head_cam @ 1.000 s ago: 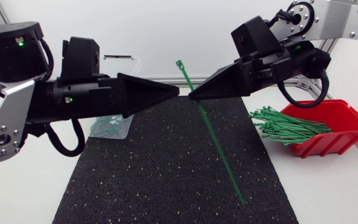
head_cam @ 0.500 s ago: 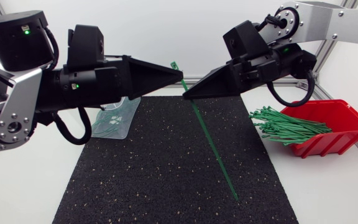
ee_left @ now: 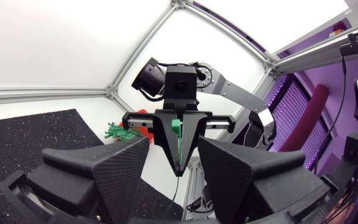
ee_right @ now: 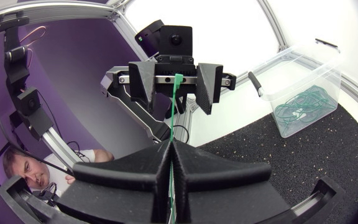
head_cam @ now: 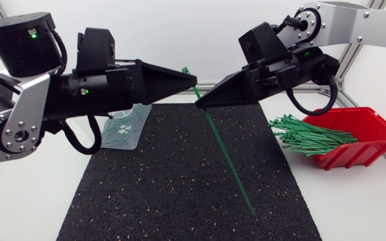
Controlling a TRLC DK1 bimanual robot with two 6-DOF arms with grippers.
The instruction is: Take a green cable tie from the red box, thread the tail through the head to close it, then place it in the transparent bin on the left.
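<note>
1. Currently at the threading stage, with the loop not yet closed.
2. Done: one green cable tie (head_cam: 226,150) taken out of the red box (head_cam: 374,124) and held up over the black mat (head_cam: 146,194).
3. Right gripper (head_cam: 198,104): fingers pressed together on the upper part of the strap. Head end up past the fingertips, tail slanting down toward the mat. Tail-to-mat contact not determinable.
4. Left gripper (head_cam: 194,80): fingers parted, nothing held. Tie head between the open fingers in the right wrist view, contact not determinable.
5. Remaining, judged from the present layout: bring tail to head, thread through, pull closed, carry to the transparent bin (head_cam: 122,130) on the left, release.
6. Bin contents: green ties lying inside.
7. Box contents: bundle of spare ties (head_cam: 307,134) fanned out over the rim toward the mat.
8. Markings: no readable lettering on tie, box or bin. Only green indicator lights (head_cam: 32,35) on the arms.
</note>
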